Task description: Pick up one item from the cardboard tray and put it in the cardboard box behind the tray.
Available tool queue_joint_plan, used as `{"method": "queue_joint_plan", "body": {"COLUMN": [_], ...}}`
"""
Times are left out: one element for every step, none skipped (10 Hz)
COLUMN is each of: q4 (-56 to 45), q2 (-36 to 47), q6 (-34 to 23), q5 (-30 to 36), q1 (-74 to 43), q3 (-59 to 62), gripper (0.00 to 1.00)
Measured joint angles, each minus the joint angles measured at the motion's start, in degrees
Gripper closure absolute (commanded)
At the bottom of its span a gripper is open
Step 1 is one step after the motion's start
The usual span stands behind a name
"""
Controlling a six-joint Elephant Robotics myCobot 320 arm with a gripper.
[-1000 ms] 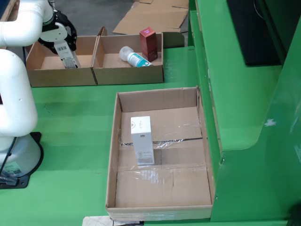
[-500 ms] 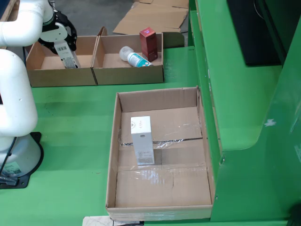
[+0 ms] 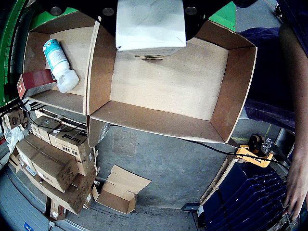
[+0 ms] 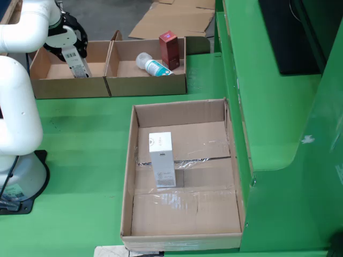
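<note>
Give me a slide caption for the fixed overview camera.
Pincer holds a white carton above the left rear cardboard box.

In the wrist view, the gripper's fingertips were hidden behind the white carton it clasped, whose top the frame cropped. Beside it, a person's hand ran off the edge.

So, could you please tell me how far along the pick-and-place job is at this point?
The pick looks done: the gripper holds a white box over the left cardboard box behind the tray. In hand is the drop; the wrist view shows that box's floor bare beneath. Release is left. Another white carton remains in the tray; the right box already holds a bottle and a red carton.
</note>
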Motion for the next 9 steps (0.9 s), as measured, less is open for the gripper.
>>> {"method": "queue_joint_plan", "body": {"q4": [0.0, 0.0, 0.0, 0.1, 0.1, 0.1, 0.1, 0.1, 0.1], "q2": [0.0, 0.0, 0.0, 0.0, 0.0, 0.0, 0.0, 0.0, 0.0], "q6": [0.0, 0.0, 0.0, 0.0, 0.0, 0.0, 0.0, 0.0, 0.0], "q5": [0.0, 0.0, 0.0, 0.0, 0.0, 0.0, 0.0, 0.0, 0.0], "q1": [0.0, 0.0, 0.0, 0.0, 0.0, 0.0, 0.0, 0.0, 0.0], "q3": [0.0, 0.0, 0.0, 0.0, 0.0, 0.0, 0.0, 0.0, 0.0], "gripper": [0.5, 0.4, 0.3, 0.2, 0.1, 0.0, 0.0, 0.0, 0.0]}}
